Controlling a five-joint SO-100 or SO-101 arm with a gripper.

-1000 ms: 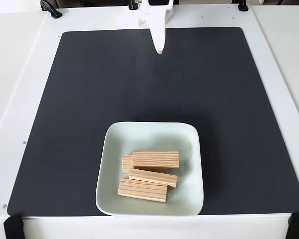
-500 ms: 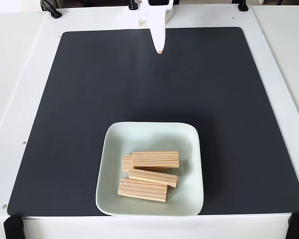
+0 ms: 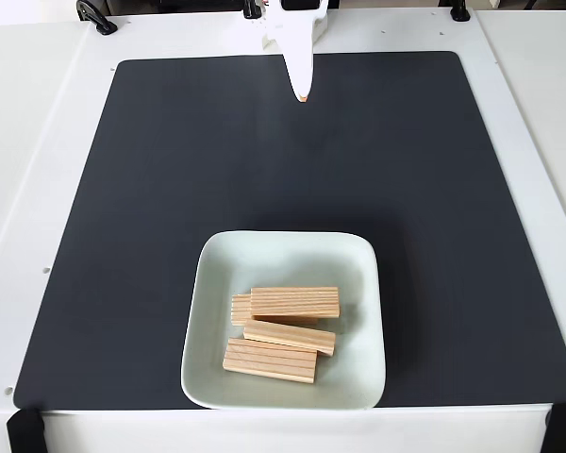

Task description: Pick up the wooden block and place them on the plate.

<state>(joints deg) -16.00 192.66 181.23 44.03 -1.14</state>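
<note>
In the fixed view, the pale mint-green plate (image 3: 283,257) sits near the front of the black mat. Several light-tan wooden blocks (image 3: 294,301) lie in it, piled across its middle, one (image 3: 270,360) nearest the front rim. My white gripper (image 3: 303,94) hangs at the far edge of the mat, well away from the plate, its fingers closed to a single point with nothing between them.
The black mat (image 3: 151,189) covers most of the white table (image 3: 38,142). Black clamps (image 3: 24,429) sit at the table's front corners, and more dark fittings (image 3: 94,14) stand along the back edge.
</note>
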